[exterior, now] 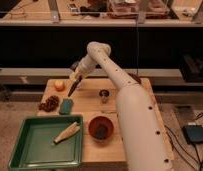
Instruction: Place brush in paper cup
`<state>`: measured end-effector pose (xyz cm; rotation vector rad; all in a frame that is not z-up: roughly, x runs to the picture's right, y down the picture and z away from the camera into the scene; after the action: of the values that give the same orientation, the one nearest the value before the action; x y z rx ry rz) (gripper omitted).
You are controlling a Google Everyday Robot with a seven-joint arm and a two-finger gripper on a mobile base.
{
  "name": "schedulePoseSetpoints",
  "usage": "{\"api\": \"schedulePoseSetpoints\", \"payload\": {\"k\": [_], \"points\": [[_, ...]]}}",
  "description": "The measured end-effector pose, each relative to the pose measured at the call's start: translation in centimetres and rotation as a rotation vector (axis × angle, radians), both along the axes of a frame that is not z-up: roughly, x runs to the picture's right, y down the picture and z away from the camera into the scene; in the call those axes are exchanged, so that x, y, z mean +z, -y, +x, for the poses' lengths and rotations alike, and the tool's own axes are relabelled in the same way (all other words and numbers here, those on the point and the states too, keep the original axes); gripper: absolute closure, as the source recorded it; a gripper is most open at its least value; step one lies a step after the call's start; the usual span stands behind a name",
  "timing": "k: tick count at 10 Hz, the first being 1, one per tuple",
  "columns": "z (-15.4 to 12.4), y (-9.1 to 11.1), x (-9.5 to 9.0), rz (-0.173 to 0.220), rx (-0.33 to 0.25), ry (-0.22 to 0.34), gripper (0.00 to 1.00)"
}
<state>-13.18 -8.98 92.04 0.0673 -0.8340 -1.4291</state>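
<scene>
One green tray (35,146) lies nearest, holding one pale husk (66,132). One red bowl (100,128) sits beside it. Farther back on the desk (90,106) are one orange (59,85) and one dark metal cup (103,95). The pincer (78,75) is shut and empty, and hangs tilted just right of the orange.

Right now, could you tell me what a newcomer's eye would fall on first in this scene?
The big white robot arm reaches from the lower right to the back left of the wooden table, where its empty gripper hangs near a round orange fruit. A green plastic tray fills the near left corner, a reddish-brown bowl to its right.
</scene>
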Motion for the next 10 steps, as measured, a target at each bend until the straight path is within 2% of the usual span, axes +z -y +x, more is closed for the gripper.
{"api": "schedulePoseSetpoints", "payload": {"k": [7, 10], "points": [[-0.9, -0.7, -0.2, -0.005, -0.036, 0.003, 1.0], [-0.7, -1.2, 0.0, -0.028, -0.063, -0.011, 1.0]]}}
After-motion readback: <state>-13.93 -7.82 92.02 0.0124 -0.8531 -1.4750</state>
